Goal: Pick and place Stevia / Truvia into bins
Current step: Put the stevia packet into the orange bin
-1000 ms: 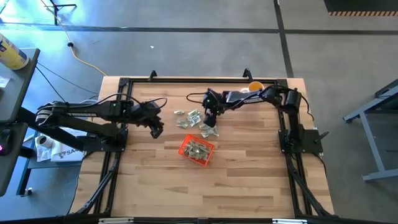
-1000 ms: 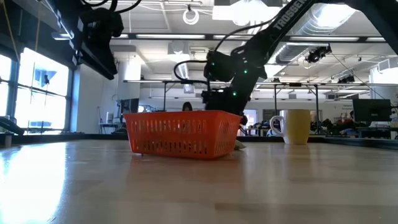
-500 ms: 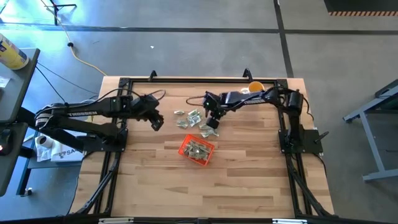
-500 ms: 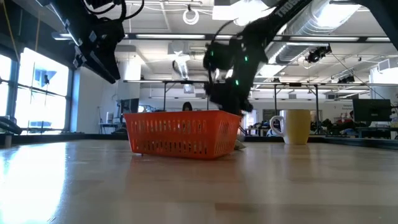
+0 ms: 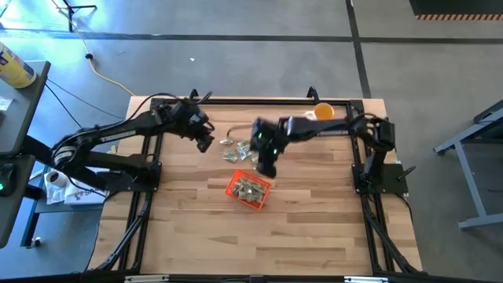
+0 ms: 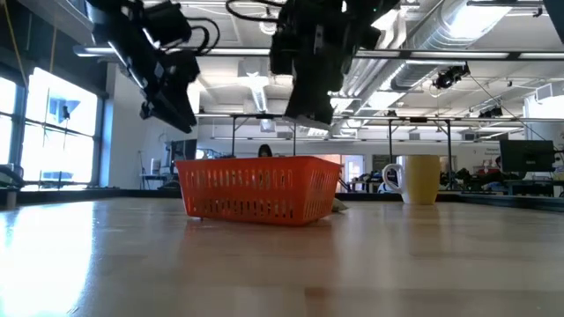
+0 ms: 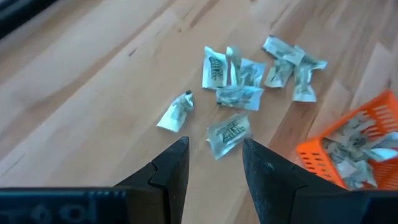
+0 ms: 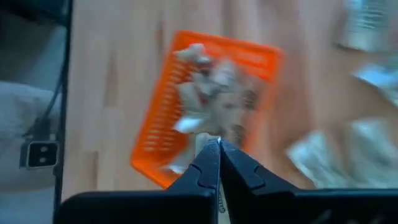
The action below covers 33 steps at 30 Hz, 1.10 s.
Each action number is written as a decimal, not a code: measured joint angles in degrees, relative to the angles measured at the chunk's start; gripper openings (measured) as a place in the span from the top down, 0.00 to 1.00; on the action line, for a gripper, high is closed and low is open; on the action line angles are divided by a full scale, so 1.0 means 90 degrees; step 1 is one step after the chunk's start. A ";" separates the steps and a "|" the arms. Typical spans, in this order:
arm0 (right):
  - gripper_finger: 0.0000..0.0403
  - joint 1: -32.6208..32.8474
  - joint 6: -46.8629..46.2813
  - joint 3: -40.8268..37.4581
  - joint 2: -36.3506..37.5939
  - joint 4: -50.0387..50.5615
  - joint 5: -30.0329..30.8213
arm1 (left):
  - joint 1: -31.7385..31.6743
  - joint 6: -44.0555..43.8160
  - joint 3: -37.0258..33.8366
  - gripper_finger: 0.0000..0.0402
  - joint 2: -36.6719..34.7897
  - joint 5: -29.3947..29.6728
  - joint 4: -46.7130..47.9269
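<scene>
Loose pale green and white Stevia sachets (image 7: 233, 93) lie flat in a scatter on the wooden table (image 5: 314, 228), also visible in the high view as sachets (image 5: 238, 148). The orange bin (image 5: 249, 189) stands near them with several sachets inside (image 8: 214, 87). My right gripper (image 8: 217, 149) hangs high above the bin (image 6: 260, 189), shut on one sachet. My left gripper (image 7: 214, 155) hovers open over the far-left side of the scatter, holding nothing. My right gripper pinches a small pale sachet (image 8: 201, 145) between its two fingertips, coming from above and pointing down. The sachet is lifted clear of the table and shows only as a sliver beside the fingers, over the bin.
A yellow cup (image 6: 421, 179) stands at the table's far right, seen from above as a cup (image 5: 323, 112). The black frame rails (image 5: 236, 101) run along the far edge and both sides. Bare wood lies between the bin and the near edge.
My right gripper has risen from the sachets on the table and come toward the near edge, over the bin. My left gripper has swung toward the far edge and to the right, nearer the scattered sachets.
</scene>
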<state>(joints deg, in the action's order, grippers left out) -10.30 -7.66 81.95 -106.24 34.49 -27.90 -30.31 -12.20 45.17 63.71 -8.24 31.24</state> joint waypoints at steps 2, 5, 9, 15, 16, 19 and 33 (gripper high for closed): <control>0.99 0.0251 -0.0002 0.0000 -0.0100 -0.0291 -0.0095 | -0.0185 0.0188 0.0000 0.54 0.0379 -0.0057 -0.0298; 0.98 0.0349 -0.0001 0.0007 -0.0371 -0.0893 -0.0657 | -0.0428 0.0377 0.0000 0.54 0.0999 -0.0264 -0.0766; 0.91 0.0329 -0.0337 0.0005 -0.0822 -0.1266 -0.0662 | -0.0507 0.0333 0.0002 0.54 0.1655 -0.0866 -0.0978; 0.54 0.0497 -0.0788 0.0016 -0.0962 -0.1267 -0.0199 | -0.0314 0.0394 -0.0002 0.54 0.1968 -0.0699 -0.0715; 0.48 0.0526 -0.0794 0.0045 -0.0918 -0.1153 -0.0035 | -0.0273 0.0482 -0.0002 0.54 0.1962 -0.0697 -0.0757; 0.30 0.0628 -0.0330 0.0127 -0.0677 -0.0843 0.0927 | -0.0071 0.1036 0.0002 0.54 0.1954 -0.0533 -0.0879; 0.09 0.0805 0.0832 0.0214 0.0307 0.0378 0.3961 | 0.0163 0.3554 0.0010 0.54 0.2983 0.0124 -0.1791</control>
<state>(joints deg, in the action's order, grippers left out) -3.06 -0.16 83.88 -103.48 37.89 7.75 -28.84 19.79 45.25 90.56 -7.13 15.12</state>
